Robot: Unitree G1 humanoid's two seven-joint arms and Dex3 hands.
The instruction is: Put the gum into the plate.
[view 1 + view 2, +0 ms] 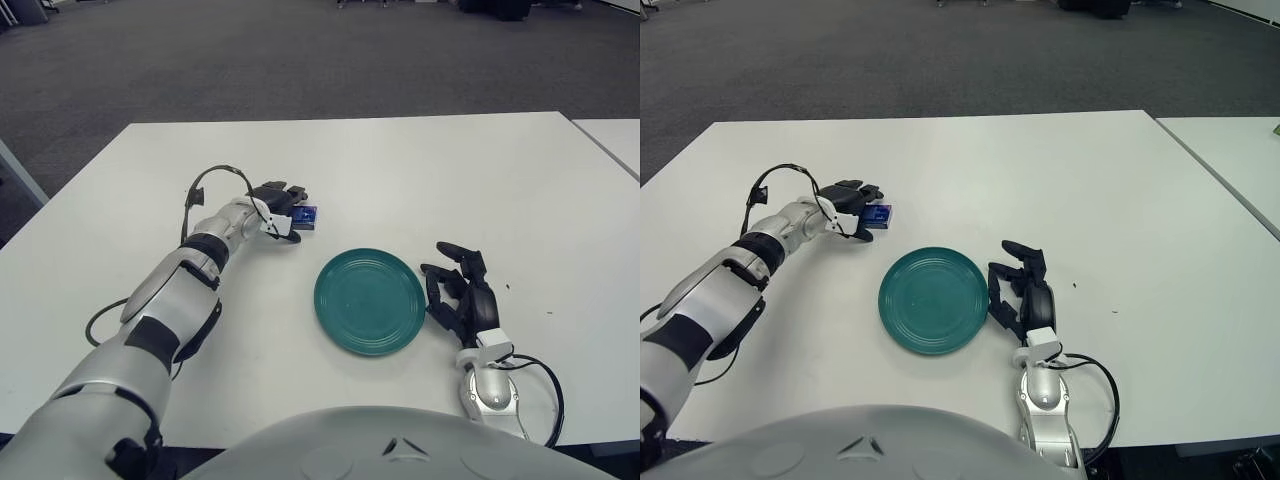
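A small blue gum pack sits between the open fingers of my left hand, left of and a little beyond the plate; it also shows in the right eye view. The left hand's fingers are spread wide around it. I cannot tell whether the pack is touching the table. The teal round plate lies on the white table in front of me and holds nothing. My right hand shows just right of the plate's rim with fingers spread and holding nothing.
A second white table stands at the far right, separated by a narrow gap. Dark carpet lies beyond the table's far edge. Black cables loop by my left wrist and right forearm.
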